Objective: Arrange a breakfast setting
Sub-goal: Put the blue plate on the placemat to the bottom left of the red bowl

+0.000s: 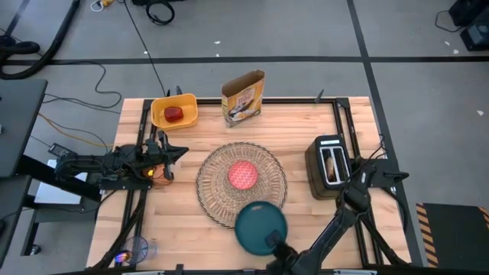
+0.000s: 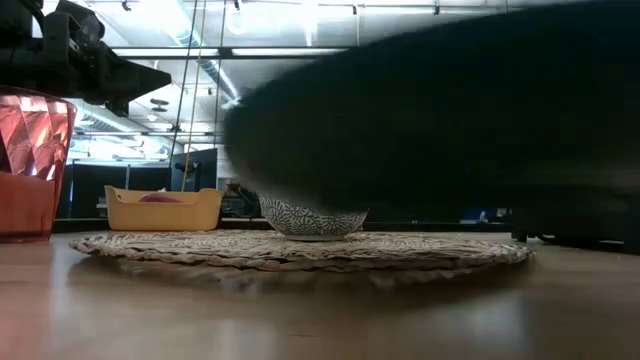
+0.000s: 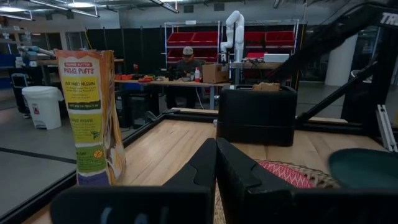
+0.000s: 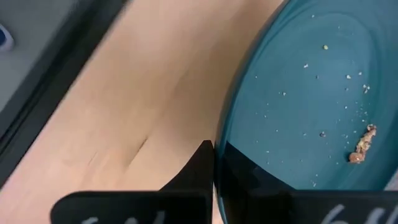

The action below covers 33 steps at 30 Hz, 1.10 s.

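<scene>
The woven straw placemat [image 1: 216,200] lies mid-table with the small red bowl [image 1: 243,174] standing on it; the bowl's patterned wall shows in the low view [image 2: 312,218]. My right gripper [image 1: 273,243] is shut on the teal plate [image 1: 258,224], which is over the mat's near edge and bare but for crumbs [image 4: 362,144]. My left gripper [image 1: 183,152] is shut and empty at the table's left, beside the orange cup [image 2: 30,165]. The red apple [image 1: 175,114] lies in the yellow bin [image 1: 162,107]. Toast sits in the toaster [image 1: 330,164]. The spoon is out of view. My right gripper pinches the teal plate's near rim [image 4: 225,134] between its two fingers, one above the rim and one below. The fingers come from the table's near side. In the low view the plate [image 2: 430,110] is above the mat, lifted clear.
A cereal box [image 1: 243,97] stands at the table's far edge, right of the yellow bin. The black toaster stands at the right. Black frame rails run along the table's left and right sides. A person sits at a bench in the room beyond [image 3: 188,62].
</scene>
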Each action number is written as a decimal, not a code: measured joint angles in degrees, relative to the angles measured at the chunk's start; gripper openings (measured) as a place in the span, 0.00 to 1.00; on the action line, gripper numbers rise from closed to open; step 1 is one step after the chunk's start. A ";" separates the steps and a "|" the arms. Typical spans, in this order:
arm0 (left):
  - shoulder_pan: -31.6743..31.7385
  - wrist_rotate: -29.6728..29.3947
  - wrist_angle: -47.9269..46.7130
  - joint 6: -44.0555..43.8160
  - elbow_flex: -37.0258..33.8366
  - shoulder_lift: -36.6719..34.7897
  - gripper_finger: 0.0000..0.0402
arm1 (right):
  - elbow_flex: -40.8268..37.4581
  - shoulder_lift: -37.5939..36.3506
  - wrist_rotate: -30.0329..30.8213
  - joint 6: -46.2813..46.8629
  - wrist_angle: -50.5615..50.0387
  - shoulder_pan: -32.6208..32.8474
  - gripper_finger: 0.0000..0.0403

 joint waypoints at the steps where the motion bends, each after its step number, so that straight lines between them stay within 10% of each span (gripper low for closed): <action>1: 0.02 0.00 -0.02 -0.01 0.00 0.00 0.04 | 1.77 0.82 1.04 -2.72 0.04 -0.23 0.04; 16: 0.00 0.00 -0.01 -0.01 -0.01 0.00 0.04 | 6.56 2.95 -3.61 -29.33 14.76 -13.48 0.04; 33: 0.02 0.00 -0.01 -0.01 -0.01 0.00 0.04 | 4.64 3.06 -6.60 -26.51 14.23 -18.35 0.13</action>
